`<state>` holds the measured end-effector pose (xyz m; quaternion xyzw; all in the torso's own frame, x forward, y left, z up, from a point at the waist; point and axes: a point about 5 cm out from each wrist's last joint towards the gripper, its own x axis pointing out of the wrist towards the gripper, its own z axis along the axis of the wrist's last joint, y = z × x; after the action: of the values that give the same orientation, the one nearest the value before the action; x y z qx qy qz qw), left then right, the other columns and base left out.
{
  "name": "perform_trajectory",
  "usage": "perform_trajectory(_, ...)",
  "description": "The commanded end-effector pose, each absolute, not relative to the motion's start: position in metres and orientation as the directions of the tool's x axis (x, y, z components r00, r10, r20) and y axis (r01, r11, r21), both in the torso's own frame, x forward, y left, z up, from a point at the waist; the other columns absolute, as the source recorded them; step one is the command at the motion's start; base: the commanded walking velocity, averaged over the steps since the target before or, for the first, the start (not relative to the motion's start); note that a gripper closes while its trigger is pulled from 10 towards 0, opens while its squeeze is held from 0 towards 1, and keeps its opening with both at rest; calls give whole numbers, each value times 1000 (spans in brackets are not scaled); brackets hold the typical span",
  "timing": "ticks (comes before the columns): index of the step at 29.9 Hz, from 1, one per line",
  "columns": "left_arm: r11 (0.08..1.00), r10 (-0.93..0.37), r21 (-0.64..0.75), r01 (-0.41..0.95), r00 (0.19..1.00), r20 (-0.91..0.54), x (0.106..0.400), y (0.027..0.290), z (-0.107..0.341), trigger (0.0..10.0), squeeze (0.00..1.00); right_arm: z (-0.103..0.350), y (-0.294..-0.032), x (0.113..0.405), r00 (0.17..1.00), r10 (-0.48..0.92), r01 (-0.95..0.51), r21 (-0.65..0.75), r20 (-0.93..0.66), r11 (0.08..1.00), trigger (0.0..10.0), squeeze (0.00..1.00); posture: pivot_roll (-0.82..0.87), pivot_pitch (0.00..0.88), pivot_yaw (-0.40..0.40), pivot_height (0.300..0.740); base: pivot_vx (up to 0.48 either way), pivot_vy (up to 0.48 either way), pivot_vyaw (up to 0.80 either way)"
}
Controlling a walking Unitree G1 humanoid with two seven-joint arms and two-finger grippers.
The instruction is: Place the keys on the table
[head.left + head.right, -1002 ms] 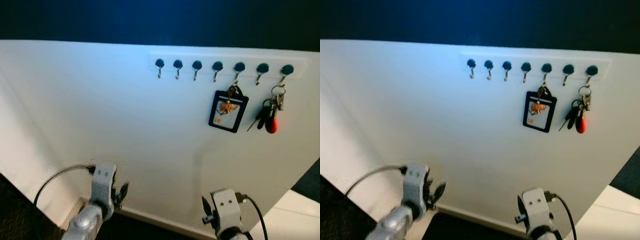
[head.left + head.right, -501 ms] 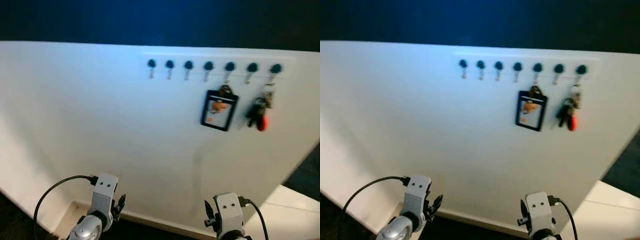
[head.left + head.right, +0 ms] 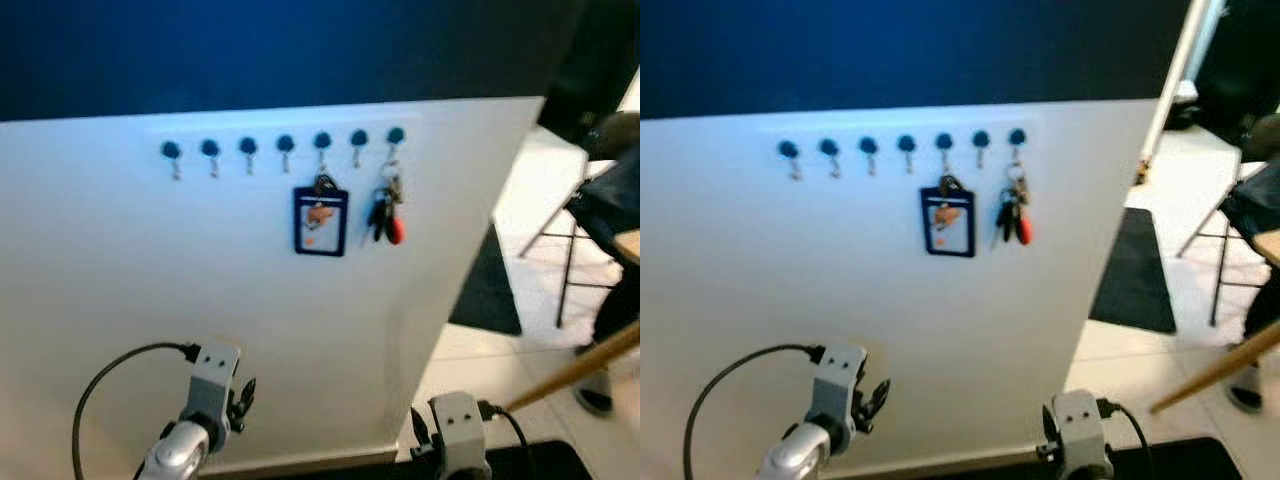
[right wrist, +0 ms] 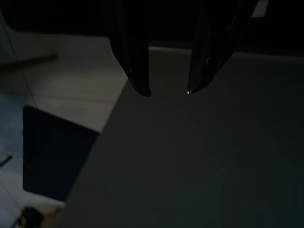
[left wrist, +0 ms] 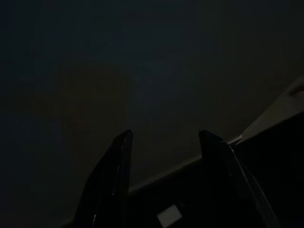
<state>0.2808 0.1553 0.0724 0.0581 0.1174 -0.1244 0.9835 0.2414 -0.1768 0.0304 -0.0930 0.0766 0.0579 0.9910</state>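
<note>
A bunch of keys (image 3: 385,214) with a red fob hangs from the rightmost hook (image 3: 396,137) of a row on the white wall panel (image 3: 150,280). A black-framed badge holder (image 3: 320,221) hangs two hooks to their left. Both arms are held low, well below the keys. My left gripper (image 3: 241,398) is open and faces the wall, its fingers (image 5: 119,156) spread with nothing between them. My right gripper (image 4: 167,91) is also open and empty, near the panel's lower right corner.
The panel ends at a right edge (image 3: 470,270). Beyond that edge lie a tiled floor (image 3: 470,360) and a black mat (image 3: 490,290). A chair (image 3: 575,235) with dark cloth stands at the far right. A wooden pole (image 3: 575,368) slants across the lower right.
The camera has swung right, so the hooks and keys now sit further left in the picture. The panel's right edge, floor and chair have come into view. Both arms stay low.
</note>
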Motion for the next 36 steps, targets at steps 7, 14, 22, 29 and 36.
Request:
perform_trajectory(7,964,-217,93,249,940,-264,278,156,65,10000,0,29,-177,241,981,104,-134,-188,-162,973,10000,0,4,159,66,740,0,0,0)
perform_trajectory(14,971,-212,59,234,945,-250,277,156,65,10000,0,28,-177,241,981,108,-139,-193,-162,971,10000,0,3,160,65,740,0,0,0)
perform_trajectory(22,961,-224,110,255,945,-237,278,155,67,10000,0,28,-176,242,981,112,-142,-194,-161,971,10000,0,3,159,64,740,0,-72,0)
perform_trajectory(29,958,-230,116,262,945,-233,278,153,67,10000,0,28,-176,242,981,111,-142,-194,-162,971,10000,0,3,156,65,740,0,-480,0)
perform_trajectory(36,959,-228,113,259,946,-231,279,153,67,10000,0,27,-177,242,980,111,-142,-197,-163,970,10000,0,3,154,65,740,0,-451,0)
